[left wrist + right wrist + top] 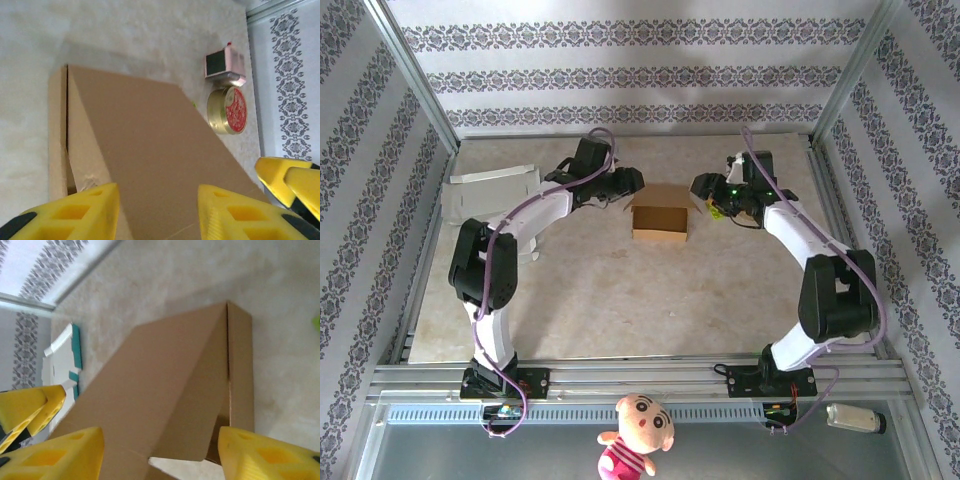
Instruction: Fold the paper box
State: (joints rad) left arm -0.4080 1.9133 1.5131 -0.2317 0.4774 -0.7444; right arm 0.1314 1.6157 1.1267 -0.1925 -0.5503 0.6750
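Two pincers are at one cardboard box (660, 215), which sits mid-table in the top view. The left pincer (157, 202) is at the box's rear left corner and the right pincer (160, 440) at its rear right, pointing at each other across it.

Left wrist cam: my yellow fingers (75, 212) stand moderately apart, not clamped on anything I can make out. Straight ahead of them is the box's big flap (150, 150), raised at the rear. A dark slit runs along the flap's left edge where it meets the side wall. I can't see what's inside the box from here, since the flap blocks the view. Whether the fingers touch the cardboard, I can't tell.

Right wrist cam: that pincer is spread wider, and the same flap fills the space in front of and between its fingers. There's no grip I can see, and the same slit shows beside the side wall.

Other stuff:
- Ahead and to the right of the left pincer there's a round gold tin (227, 110) with a red lid on, contents hidden. Just past it sits a small pink-and-black box (223, 64).
- Ahead and to the left of the right pincer some flat white-and-teal sheets (62, 360) lie on the table (200, 275).
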